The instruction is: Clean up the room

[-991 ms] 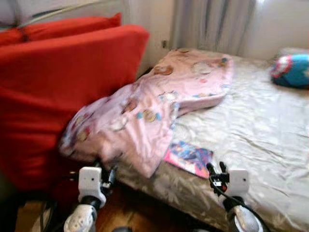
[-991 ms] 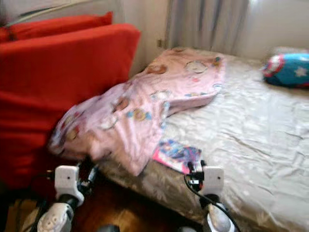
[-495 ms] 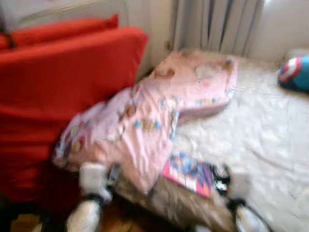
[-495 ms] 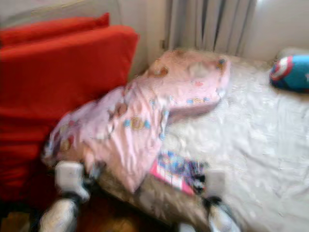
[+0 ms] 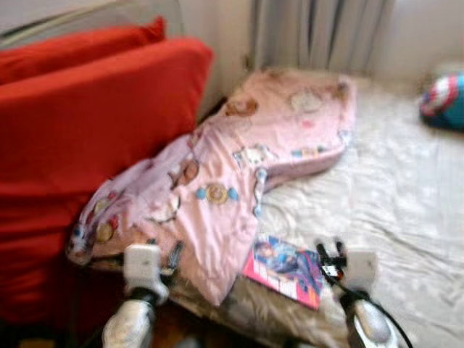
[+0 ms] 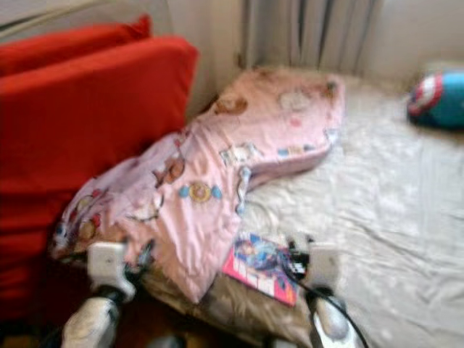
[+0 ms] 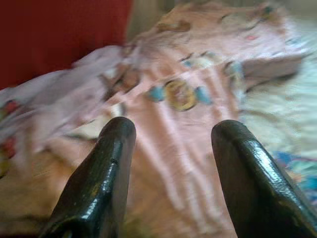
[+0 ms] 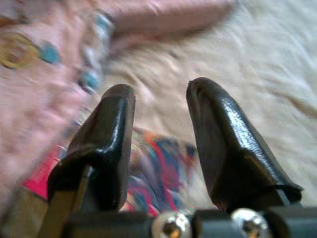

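A pink patterned blanket (image 5: 239,159) lies crumpled across the near left part of the bed and hangs over its front edge. A colourful magazine (image 5: 284,270) lies flat on the sheet beside the blanket's lower corner. My left gripper (image 5: 171,254) is open, low at the bed's front edge against the hanging blanket (image 7: 178,144). My right gripper (image 5: 328,250) is open just right of the magazine (image 8: 158,173), which lies below its fingers. Neither gripper holds anything.
A large red cushion (image 5: 80,145) leans upright at the left of the bed. The cream sheet (image 5: 391,203) covers the bed to the right. A blue and red round pillow (image 5: 444,101) lies at the far right. Grey curtains (image 5: 319,32) hang behind.
The camera has moved closer to the bed and slightly left. Both grippers now sit nearer the bed's edge, the right one closer to the magazine.
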Robot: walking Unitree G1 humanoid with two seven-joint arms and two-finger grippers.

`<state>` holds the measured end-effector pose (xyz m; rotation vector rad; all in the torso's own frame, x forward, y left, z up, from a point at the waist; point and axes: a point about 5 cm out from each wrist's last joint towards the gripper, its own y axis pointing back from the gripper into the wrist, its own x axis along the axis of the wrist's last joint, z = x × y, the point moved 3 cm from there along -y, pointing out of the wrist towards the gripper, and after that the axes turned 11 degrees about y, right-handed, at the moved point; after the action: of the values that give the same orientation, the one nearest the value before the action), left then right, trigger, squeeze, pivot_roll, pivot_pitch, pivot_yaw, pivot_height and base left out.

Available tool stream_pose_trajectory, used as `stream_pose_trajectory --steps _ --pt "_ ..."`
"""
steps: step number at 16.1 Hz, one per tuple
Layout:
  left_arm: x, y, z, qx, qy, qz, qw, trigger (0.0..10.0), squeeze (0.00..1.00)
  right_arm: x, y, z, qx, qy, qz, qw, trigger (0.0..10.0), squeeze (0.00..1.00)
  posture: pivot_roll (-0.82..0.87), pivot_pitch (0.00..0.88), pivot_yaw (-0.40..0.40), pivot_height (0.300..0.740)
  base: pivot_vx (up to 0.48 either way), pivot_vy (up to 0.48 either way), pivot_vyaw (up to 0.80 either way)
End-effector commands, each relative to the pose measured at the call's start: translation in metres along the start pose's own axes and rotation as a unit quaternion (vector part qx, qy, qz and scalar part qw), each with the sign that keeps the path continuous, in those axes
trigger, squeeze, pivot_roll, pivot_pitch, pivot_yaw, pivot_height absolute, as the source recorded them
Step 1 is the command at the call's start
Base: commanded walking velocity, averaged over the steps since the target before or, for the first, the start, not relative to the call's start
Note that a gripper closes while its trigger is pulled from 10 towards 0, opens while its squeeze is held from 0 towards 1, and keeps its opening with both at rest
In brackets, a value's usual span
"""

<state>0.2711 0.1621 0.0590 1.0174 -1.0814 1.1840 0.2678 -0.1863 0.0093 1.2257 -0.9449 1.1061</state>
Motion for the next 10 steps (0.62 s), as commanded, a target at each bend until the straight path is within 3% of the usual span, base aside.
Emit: stream_pose_trajectory --steps 1,2,5,7,10 --pt "-0.003 0.005 -0.009 0.01 -0.006 -0.012 1.0 10.0 0.0 -0.004 -0.004 -0.001 -0.003 -0.017 -0.014 1.0 10.0 0.66 0.01 0.0 0.01 0.636 0.0 0.0 0.0" --pt "-0.002 0.005 -0.008 0.009 -0.006 -0.012 1.0 10.0 0.0 -0.009 -0.006 -0.001 -0.005 -0.027 -0.035 0.999 10.0 0.96 0.01 0.0 0.012 0.636 0.0 0.0 0.0" --pt "0.002 0.0 -0.01 0.005 -0.011 -0.011 1.0 10.0 0.0 -0.036 -0.021 0.004 -0.036 -0.105 -0.121 0.986 10.0 1.0 0.03 0.0 0.019 0.636 0.0 0.0 0.0" --pt "0.005 -0.001 -0.011 0.001 -0.018 -0.01 1.0 10.0 0.0 -0.043 -0.026 0.005 -0.057 -0.159 -0.151 0.974 10.0 1.0 0.05 0.0 0.026 0.636 0.0 0.0 0.0" --pt "0.012 -0.005 -0.016 -0.002 -0.026 -0.007 1.0 10.0 0.0 -0.045 -0.031 0.007 -0.065 -0.157 -0.165 0.972 10.0 1.0 0.07 0.024 0.036 0.636 0.0 0.0 0.0"
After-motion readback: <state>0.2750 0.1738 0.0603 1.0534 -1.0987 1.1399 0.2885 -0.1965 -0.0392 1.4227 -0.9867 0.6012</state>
